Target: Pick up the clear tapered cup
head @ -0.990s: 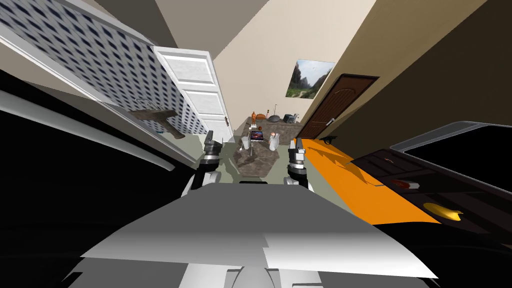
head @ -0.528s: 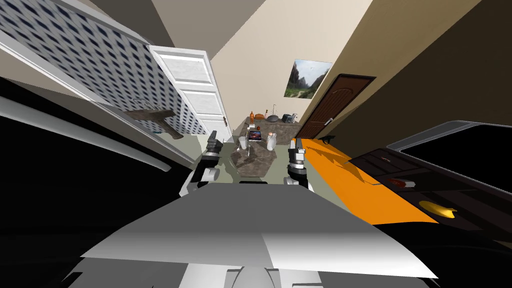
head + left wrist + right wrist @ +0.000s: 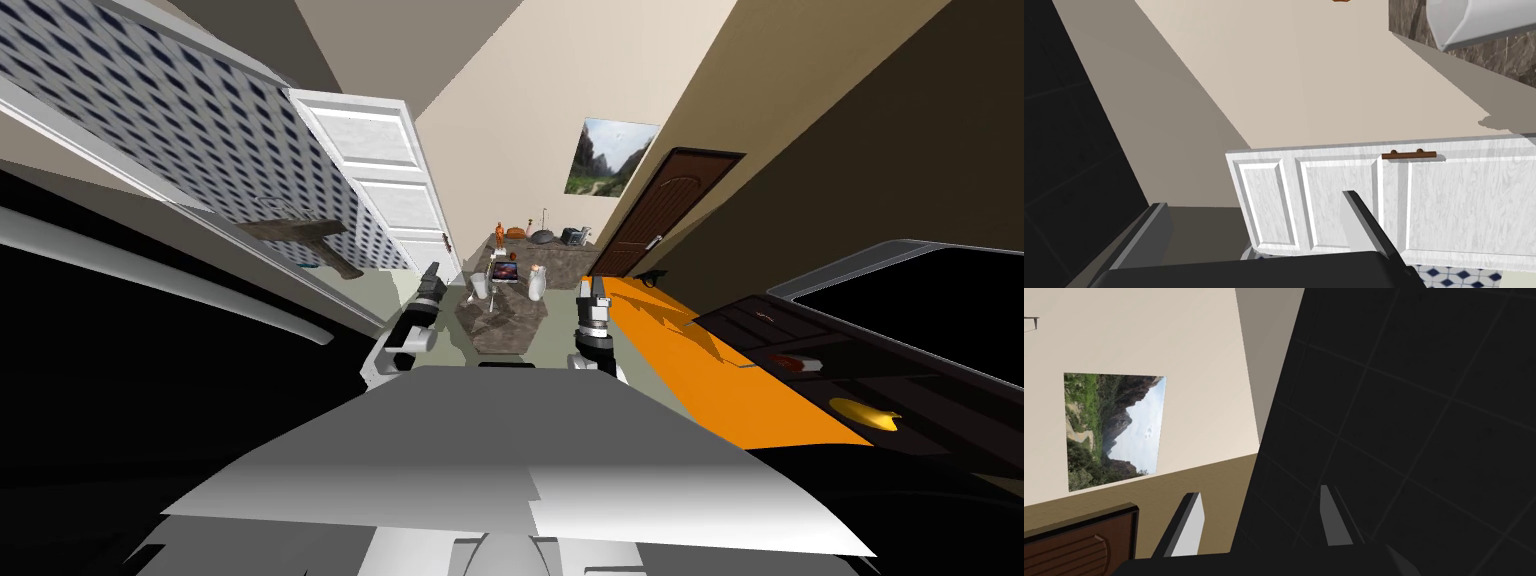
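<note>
Leaning further out than a second ago, the left forearm now slants from its elbow toward 1 o'clock. The left gripper (image 3: 432, 272) has come closer to the table (image 3: 505, 330). Whether it is spread or closed I cannot tell. The whole head view has slid slightly toward 9 o'clock since then, which is my own move and not the things'.

The cup (image 3: 481, 287) stands upright at the table's left edge. It is at 3 o'clock of the left gripper, near it but apart. A laptop (image 3: 505, 270) is just behind the cup, and a white jug (image 3: 537, 283) stands at 3 o'clock of the cup. The left wrist view looks along the gripper at the white door (image 3: 385, 170), with the cup's pale wall off to one side on the marbled top.

The right gripper (image 3: 590, 289) has stayed at 3 o'clock of the table, pointing toward 12 o'clock. Its fingers (image 3: 1191, 528) are spread with nothing between them.
</note>
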{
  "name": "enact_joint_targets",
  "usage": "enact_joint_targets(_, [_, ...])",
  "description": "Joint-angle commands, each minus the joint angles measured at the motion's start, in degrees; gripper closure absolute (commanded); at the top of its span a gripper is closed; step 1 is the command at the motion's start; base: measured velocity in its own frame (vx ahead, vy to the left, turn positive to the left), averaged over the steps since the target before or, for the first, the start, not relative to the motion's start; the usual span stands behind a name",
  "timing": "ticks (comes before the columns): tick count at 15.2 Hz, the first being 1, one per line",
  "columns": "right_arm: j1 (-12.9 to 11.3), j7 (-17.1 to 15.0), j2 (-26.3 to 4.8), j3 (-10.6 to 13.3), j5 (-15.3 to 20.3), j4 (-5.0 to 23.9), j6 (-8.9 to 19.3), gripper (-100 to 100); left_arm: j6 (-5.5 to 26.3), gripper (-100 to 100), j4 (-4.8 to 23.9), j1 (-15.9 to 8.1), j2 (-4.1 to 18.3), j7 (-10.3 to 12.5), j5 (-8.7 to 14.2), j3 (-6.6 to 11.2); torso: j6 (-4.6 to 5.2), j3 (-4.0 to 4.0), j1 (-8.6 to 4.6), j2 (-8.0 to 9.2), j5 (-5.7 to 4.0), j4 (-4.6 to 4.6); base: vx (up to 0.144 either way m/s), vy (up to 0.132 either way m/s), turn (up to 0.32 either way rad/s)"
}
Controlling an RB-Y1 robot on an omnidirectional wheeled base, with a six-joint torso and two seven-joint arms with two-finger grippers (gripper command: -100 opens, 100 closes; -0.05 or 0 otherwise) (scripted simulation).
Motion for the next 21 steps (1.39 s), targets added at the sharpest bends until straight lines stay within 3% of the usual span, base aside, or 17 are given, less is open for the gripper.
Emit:
enact_joint_targets(1, [0.00,0.00,0.00,0.00,0.00,0.00,0.00,0,2.86,-100,1.82,-2.01,1.74,-0.32,0.83,1.03,0.00,0.00,0.00,0.00,0.00,0.00,0.007,-0.071,-0.019])
enact_joint_targets(3, [0.00,0.00,0.00,0.00,0.00,0.00,0.00,0,4.36,-100,1.82,-2.01,1.74,-0.32,0.83,1.03,0.01,-0.01,-0.02,-0.02,0.00,0.00,0.005,-0.062,-0.011])
enact_joint_targets(4, [0.00,0.00,0.00,0.00,0.00,0.00,0.00,0,6.19,-100,3.42,-3.90,3.09,-0.75,1.49,1.85,0.00,-0.01,0.03,-0.01,0.00,0.00,0.002,-0.063,-0.014])
enact_joint_targets(6, [0.00,0.00,0.00,0.00,0.00,0.00,0.00,0,7.84,-100,3.42,-3.90,3.09,-0.75,1.49,1.85,0.00,0.00,0.00,0.01,0.00,0.00,-0.002,-0.060,-0.014])
enact_joint_targets(7, [0.00,0.00,0.00,0.00,0.00,0.00,0.00,0,9.55,-100,5.10,-5.85,4.44,-1.21,2.18,2.68,0.00,0.01,0.04,0.02,0.01,0.00,0.002,-0.064,-0.016])
enact_joint_targets(10, [0.00,0.00,0.00,0.00,0.00,0.00,0.00,0,11.48,-100,5.10,-5.85,4.44,-1.21,2.18,2.68,0.00,-0.01,0.05,-0.03,0.01,0.00,0.009,-0.047,-0.009])
enact_joint_targets(11, [0.00,0.00,0.00,0.00,0.00,0.00,0.00,0,13.52,-100,6.86,-7.85,5.79,-1.71,2.90,3.53,-0.01,-0.01,0.11,-0.01,0.02,0.00,0.005,-0.043,-0.022])
enact_joint_targets(13, [0.00,0.00,0.00,0.00,0.00,0.00,0.00,0,15.24,-100,6.86,-7.85,5.79,-1.71,2.90,3.53,0.00,0.00,0.07,-0.01,0.02,0.00,0.002,-0.051,-0.014])
enact_joint_targets(14, [0.00,0.00,0.00,0.00,0.00,0.00,0.00,0,16.66,-100,8.70,-9.88,7.14,-2.25,3.64,4.37,0.00,0.00,0.08,0.00,0.02,0.00,0.001,-0.068,-0.015])
enact_joint_targets(16, [0.00,0.00,0.00,0.00,0.00,0.00,0.00,0,19.12,-100,8.70,-9.88,7.14,-2.25,3.64,4.37,0.01,-0.01,-0.01,-0.01,0.00,0.00,0.007,-0.066,-0.013])
enact_joint_targets(17, [0.00,0.00,0.00,0.00,0.00,0.00,0.00,0,20.45,-100,10.61,-11.94,8.50,-2.81,4.41,5.22,0.00,-0.01,0.02,-0.01,0.00,0.00,0.009,-0.056,-0.019])
enact_joint_targets(20, [0.00,0.00,0.00,0.00,0.00,0.00,0.00,0,23.10,-100,10.61,-11.94,8.50,-2.81,4.41,5.22,0.00,-0.01,0.04,-0.01,0.01,0.00,0.006,-0.049,-0.009])
enact_joint_targets(21, [0.00,0.00,0.00,0.00,0.00,0.00,0.00,0,25.14,-100,12.57,-14.03,9.85,-3.41,5.20,6.07,-0.01,0.00,0.09,0.00,0.02,0.00,0.000,-0.048,-0.020])
